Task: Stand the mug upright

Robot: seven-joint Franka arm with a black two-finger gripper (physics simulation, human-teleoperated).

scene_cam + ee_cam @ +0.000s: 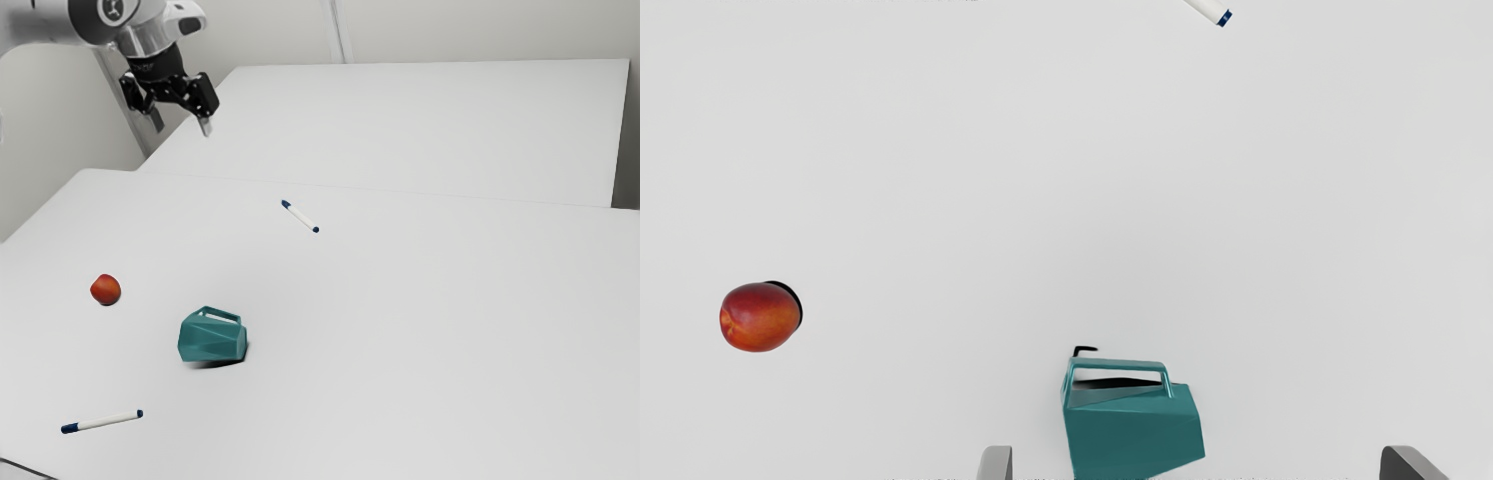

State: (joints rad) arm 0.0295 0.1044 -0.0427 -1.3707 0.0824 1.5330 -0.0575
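Note:
The gripper (181,124) hangs high above the table at the exterior view's upper left, well away from the mug. A teal faceted mug (212,338) lies on its side on the table, its handle turned up and toward the far side. From the hand's camera, the open gripper (1196,463) has its two fingertips wide apart, and the mug (1133,433) appears between them, far below and untouched. Which end holds the mug's mouth I cannot tell for certain.
On the white table (430,330), a peach (105,290) rests at the exterior view's left of the mug. One marker (102,422) lies on the near side and another marker (300,217) on the far side. The peach (760,317) and a marker's end (1206,9) appear under the hand.

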